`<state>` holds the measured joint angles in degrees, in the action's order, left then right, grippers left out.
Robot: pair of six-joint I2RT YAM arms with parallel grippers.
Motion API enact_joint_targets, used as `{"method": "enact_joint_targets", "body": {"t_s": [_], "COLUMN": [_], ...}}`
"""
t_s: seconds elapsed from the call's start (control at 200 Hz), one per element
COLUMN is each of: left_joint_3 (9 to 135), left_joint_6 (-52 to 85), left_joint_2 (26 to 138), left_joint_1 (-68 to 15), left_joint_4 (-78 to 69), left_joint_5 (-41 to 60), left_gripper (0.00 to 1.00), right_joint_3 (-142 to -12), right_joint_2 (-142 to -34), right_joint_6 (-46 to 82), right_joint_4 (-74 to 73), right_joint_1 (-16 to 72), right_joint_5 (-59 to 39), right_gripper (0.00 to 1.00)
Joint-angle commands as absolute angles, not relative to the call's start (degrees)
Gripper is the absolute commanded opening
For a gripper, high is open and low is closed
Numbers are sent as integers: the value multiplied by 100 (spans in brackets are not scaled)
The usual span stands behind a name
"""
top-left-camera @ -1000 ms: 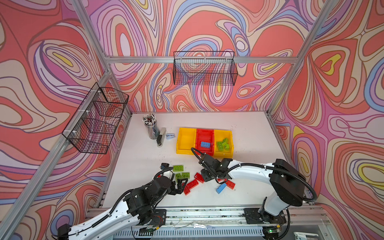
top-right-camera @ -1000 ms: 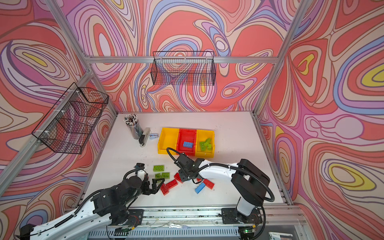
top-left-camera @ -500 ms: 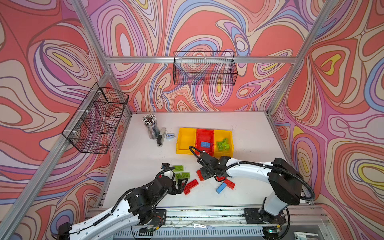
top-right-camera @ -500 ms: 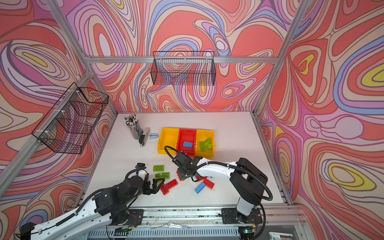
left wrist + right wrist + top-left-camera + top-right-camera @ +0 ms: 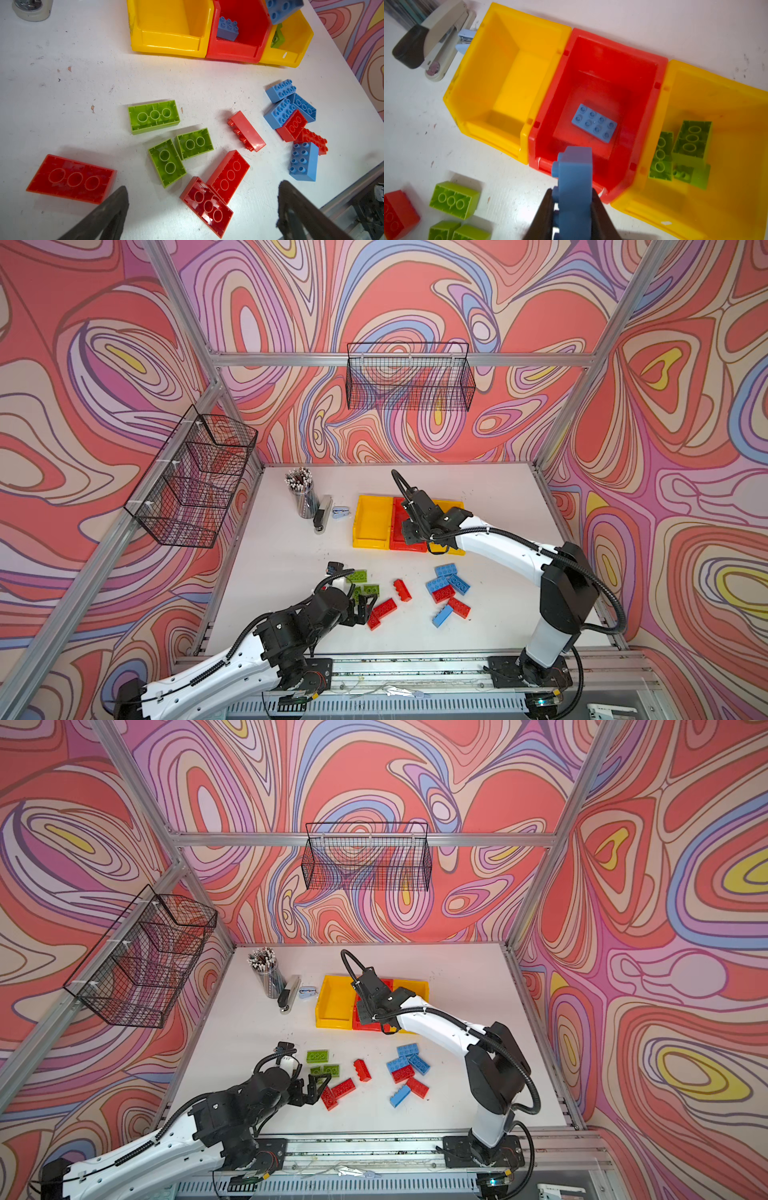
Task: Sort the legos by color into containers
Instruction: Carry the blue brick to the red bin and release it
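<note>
- White tabletop [image 5: 291, 564] boxed in by swirl-patterned walls, loose legos [image 5: 446, 593] strewn along the near edge.
- Within the last second: right gripper [image 5: 572, 195] up off that pile and across to the red bin [image 5: 643, 68], clamped tight on a blue brick [image 5: 575, 172].
- Drop pending, then; a second blue brick [image 5: 593, 123] already lying inside that bin.
- Held brick on edge, studs turned sideways, long axis in line with the fingers and aimed into the bin.
- Left gripper [image 5: 203, 187] spread wide, empty, low over the red bricks [image 5: 227, 176].

A robot test cell in a lab.
An aluminium frame [image 5: 291, 359] boxes in a white surface [image 5: 291, 556]; swirl-printed walls [image 5: 395, 290] close three sides. A left arm [image 5: 199, 676] and a right arm [image 5: 498, 549] stand on a rail [image 5: 415, 666] along the front edge, and a back basket [image 5: 409, 377] and a side basket [image 5: 195, 477] hang from the frame.
</note>
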<state>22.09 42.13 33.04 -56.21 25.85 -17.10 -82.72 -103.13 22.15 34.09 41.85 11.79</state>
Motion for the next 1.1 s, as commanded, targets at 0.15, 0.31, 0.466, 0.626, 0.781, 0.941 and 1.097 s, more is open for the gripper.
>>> {"method": "enact_joint_targets", "body": {"t_s": [0.15,0.31,0.466,0.626,0.781,0.941,1.097], "left_joint_3": [2598,2681,2792,2874,2899,3265,3334], "left_joint_6": [3864,3741,3701,3691,3505,3295,3168], "left_joint_2": [3696,3966,4174,4282,4387,4714,5137], "left_joint_1": [-5634,-5634,-5629,-5629,-5625,-5633,-5634], "left_joint_4": [2249,2110,2065,2018,1874,1666,1045], "left_joint_5": [-2010,-2080,-2122,-2122,-1940,-1622,-887], "left_gripper": [100,100,100,100,100,100,100], "right_joint_3": [-9119,-9488,-9797,-9705,-8981,-7739,-6360], "right_joint_2": [-11350,-11812,-12083,-11688,-10709,-9472,-8274], "right_joint_6": [1846,1780,1707,1711,1766,1879,2128], "right_joint_4": [3491,3476,3503,3372,3309,3349,3295], "right_joint_1": [3719,3525,3437,3437,3437,3437,3441], "right_joint_5": [781,575,470,474,692,799,918], "right_gripper": [21,23,37,58,66,81,93]}}
